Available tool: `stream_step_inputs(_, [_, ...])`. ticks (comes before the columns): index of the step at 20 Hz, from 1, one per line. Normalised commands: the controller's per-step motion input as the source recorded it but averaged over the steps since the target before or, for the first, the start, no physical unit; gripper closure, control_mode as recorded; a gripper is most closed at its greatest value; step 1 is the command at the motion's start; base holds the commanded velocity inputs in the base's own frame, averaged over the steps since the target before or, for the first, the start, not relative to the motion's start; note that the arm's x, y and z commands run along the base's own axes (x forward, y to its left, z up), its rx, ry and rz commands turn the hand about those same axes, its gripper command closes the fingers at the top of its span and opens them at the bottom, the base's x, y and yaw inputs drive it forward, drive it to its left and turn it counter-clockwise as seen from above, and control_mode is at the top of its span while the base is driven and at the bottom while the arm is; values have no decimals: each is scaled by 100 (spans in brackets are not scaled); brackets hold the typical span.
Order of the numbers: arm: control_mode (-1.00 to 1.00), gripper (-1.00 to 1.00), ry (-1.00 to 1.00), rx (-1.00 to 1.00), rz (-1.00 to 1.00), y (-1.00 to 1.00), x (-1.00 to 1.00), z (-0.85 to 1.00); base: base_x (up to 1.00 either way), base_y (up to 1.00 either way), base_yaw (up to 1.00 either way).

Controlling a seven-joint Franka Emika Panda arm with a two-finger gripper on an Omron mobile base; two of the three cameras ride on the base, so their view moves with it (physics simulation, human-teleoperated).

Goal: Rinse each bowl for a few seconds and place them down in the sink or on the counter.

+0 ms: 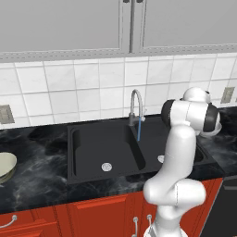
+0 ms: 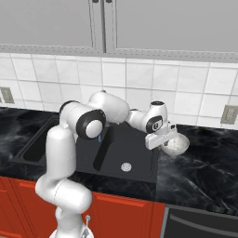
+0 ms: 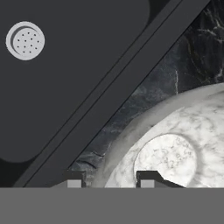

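Your end effector (image 2: 169, 141) straddles the rim of the white-grey bowl (image 2: 177, 145), fingers slightly parted; whether it grips, you cannot tell. The bowl sits on the black surface (image 2: 204, 172) just right of the sink (image 2: 139, 160).

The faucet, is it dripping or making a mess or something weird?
The faucet is running: a thin blue stream falls into the sink with no bowl under it. The white-grey bowl is off to the side on the counter, at the gripper. Nothing looks spilled or broken.
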Motion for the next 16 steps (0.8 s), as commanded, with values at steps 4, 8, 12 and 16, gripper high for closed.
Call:
stream_step_inputs(4, [-100, -100, 0, 0, 2, 0, 0, 5, 0, 0, 0])
stream_step_inputs(8, [-100, -100, 0, 0, 1, 7, 0, 23, 0, 0, 0])
stream_step_inputs(12, [-100, -100, 0, -2, 2, 11, -7, 41, 0, 0, 0])
stream_step_inputs(16, [-100, -100, 0, -1, 3, 11, -21, 50, 0, 0, 0])
